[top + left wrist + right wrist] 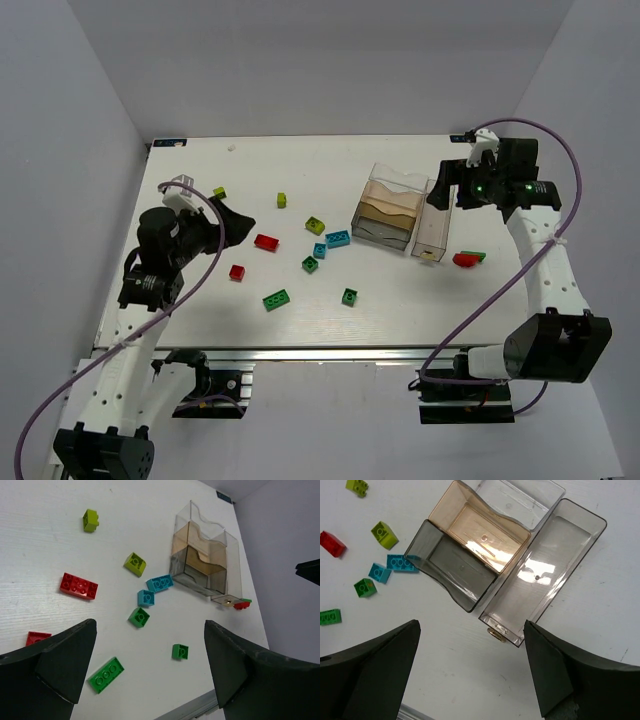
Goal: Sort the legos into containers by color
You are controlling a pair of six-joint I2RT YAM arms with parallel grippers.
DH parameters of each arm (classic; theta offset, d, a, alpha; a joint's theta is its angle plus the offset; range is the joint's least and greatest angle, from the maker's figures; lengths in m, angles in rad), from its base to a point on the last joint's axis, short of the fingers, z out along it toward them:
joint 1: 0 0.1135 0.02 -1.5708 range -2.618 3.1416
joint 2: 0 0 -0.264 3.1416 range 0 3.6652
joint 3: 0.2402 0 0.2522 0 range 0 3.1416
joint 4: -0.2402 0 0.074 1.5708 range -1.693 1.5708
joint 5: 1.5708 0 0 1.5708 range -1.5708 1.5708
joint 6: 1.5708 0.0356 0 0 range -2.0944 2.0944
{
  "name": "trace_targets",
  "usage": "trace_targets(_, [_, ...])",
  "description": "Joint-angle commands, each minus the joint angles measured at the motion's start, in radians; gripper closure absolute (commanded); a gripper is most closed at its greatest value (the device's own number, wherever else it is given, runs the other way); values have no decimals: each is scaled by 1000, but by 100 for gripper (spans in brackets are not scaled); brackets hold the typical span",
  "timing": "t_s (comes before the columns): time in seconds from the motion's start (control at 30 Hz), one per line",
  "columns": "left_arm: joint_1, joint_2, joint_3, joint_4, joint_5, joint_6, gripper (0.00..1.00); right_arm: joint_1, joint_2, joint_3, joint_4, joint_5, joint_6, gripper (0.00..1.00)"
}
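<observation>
Top view, table: the white table (200, 325) carries all the legos and the containers.
Top view, legos: loose bricks lie spread left of centre, among them a red brick (266, 241), a long green brick (276, 299) and a cyan brick (337, 239).
Top view, containers: the cluster (385, 205) stands right of centre, and the long narrow box (433, 230) touches its right side.
Top view, stray pair: a red piece with a green piece (467, 259) lies just beside the long narrow box.
Top view, arms: my left gripper (238, 222) is left of the bricks; my right gripper (448, 195) is over the far end of the long narrow box.
Left wrist, hand: the fingers (60, 665) stand wide apart and grip nothing; a small green brick (139, 617) lies on the table ahead of the gap.
Right wrist, hand: the fingers (565, 675) are also spread wide and hold nothing.
Right wrist, boxes: the amber box (480, 535) and the grey box (455, 570) lie side by side, touching.
Right wrist, bricks: a lime brick (384, 534) lies near the grey box, to its left.
</observation>
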Motion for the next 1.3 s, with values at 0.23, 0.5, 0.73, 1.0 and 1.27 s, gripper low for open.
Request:
trace_targets(0.23, [-8, 190, 38, 60, 28, 17, 15, 8, -114, -36, -56, -236, -453, 11])
trace_targets(0.5, [-8, 559, 228, 31, -186, 23, 74, 52, -131, -105, -24, -364, -506, 15])
trace_targets(0.73, [-27, 965, 543, -87, -424, 60, 28, 105, -123, -188, 128, -352, -334, 48])
trace_targets(1.0, [-17, 1170, 765, -233, -721, 10, 18, 146, -99, -200, 178, -250, -281, 26])
trace_targets(1.27, [15, 1313, 886, -220, -749, 62, 14, 157, -74, -203, 197, -227, -256, 24])
